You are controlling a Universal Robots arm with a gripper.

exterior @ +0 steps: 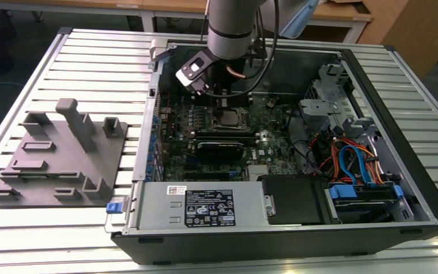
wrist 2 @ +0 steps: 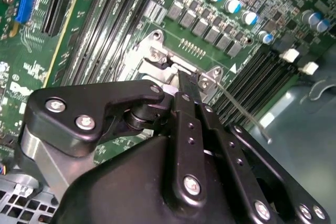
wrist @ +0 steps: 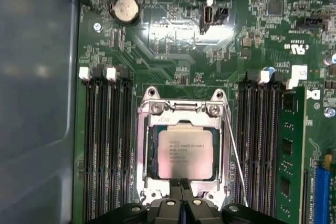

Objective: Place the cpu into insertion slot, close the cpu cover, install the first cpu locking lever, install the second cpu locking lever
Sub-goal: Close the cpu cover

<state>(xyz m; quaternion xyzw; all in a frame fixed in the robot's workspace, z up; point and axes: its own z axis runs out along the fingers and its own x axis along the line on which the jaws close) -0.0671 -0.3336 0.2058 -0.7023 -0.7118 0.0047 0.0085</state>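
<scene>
- The bench (exterior: 67, 57) carries the computer case (exterior: 295, 248) towards its edge on the exterior view's right. The case lies on its side with the panel off, presumably so the arm can come straight down into it.
- A grey fixture (exterior: 52, 165) sits near the bench's opposite edge, just beside the case.
- The arm (exterior: 232, 28) reaches down from over the case's far wall, with its wrist above the middle of the motherboard (wrist: 168, 51).
- Two banks of memory slots (wrist: 107, 145) flank the insertion slot (wrist: 181, 104), which sits mid-board between them.
- The cpu cover (wrist: 148, 150) lies flat around the chip and looks closed.
- The cpu (wrist: 185, 153) is already seated in the slot, metal top up, framed by the cover's cut-out.
- The gripper (wrist: 180, 183) has its fingers pressed together with nothing visible between them. Their tip is at the cover's near edge, and I judge they are closed to make a narrow pusher, not a grasp.
- A thin locking lever (wrist: 235, 161) runs slanting beside the cover, splayed away from it, so it looks not yet latched.
</scene>
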